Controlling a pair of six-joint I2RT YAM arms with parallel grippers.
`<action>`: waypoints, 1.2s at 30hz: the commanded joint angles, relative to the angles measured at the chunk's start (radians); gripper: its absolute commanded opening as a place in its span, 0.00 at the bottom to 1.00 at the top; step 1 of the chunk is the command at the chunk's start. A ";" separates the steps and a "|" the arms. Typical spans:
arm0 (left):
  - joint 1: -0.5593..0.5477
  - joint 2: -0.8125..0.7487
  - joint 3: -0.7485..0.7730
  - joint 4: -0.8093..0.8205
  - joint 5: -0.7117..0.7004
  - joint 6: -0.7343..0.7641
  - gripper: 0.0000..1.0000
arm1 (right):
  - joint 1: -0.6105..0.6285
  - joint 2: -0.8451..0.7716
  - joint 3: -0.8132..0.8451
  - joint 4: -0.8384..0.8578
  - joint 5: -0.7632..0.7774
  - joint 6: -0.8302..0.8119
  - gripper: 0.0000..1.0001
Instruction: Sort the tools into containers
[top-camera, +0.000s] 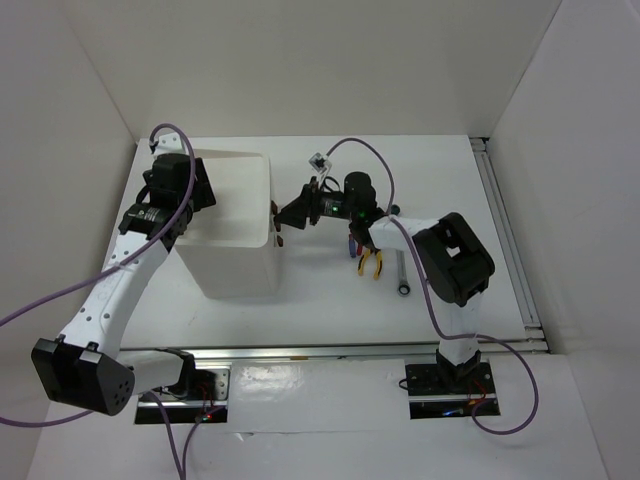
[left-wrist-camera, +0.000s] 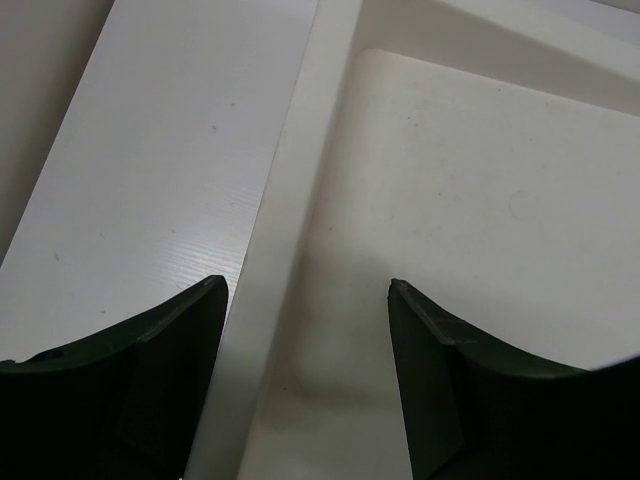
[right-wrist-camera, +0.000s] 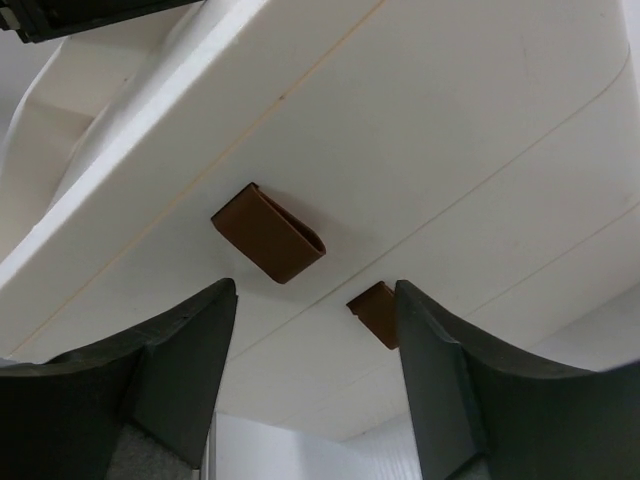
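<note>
White plastic box (top-camera: 240, 272) stands on the counter (top-camera: 330, 300), yellow-handled pliers (top-camera: 372, 263) lying to its right; my left pincer (left-wrist-camera: 305, 287) gapes wide over its rim, my right pincer (right-wrist-camera: 315, 288) wide before a brown drawer handle (right-wrist-camera: 268, 233).

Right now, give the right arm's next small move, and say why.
Probably ease the right gripper forward, then close on the brown handle left of centre: it stands open, facing the white box, the handle just ahead, not yet gripped.

Flat white tabletop (top-camera: 450, 180), bearing a tall white plastic box unit (top-camera: 240, 270) left of centre; to its right, yellow-and-black-handled pliers (top-camera: 377, 264) beside a slim silver wrench (top-camera: 401, 272).
</note>
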 joint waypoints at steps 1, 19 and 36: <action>-0.011 0.009 -0.039 -0.107 0.034 0.005 0.77 | -0.005 0.003 0.052 0.116 -0.027 0.009 0.68; -0.030 0.000 -0.049 -0.107 0.025 0.005 0.77 | -0.005 0.043 0.092 0.183 -0.069 0.057 0.49; -0.039 0.000 -0.059 -0.107 0.006 -0.004 0.77 | -0.033 0.034 0.102 0.126 -0.078 0.008 0.00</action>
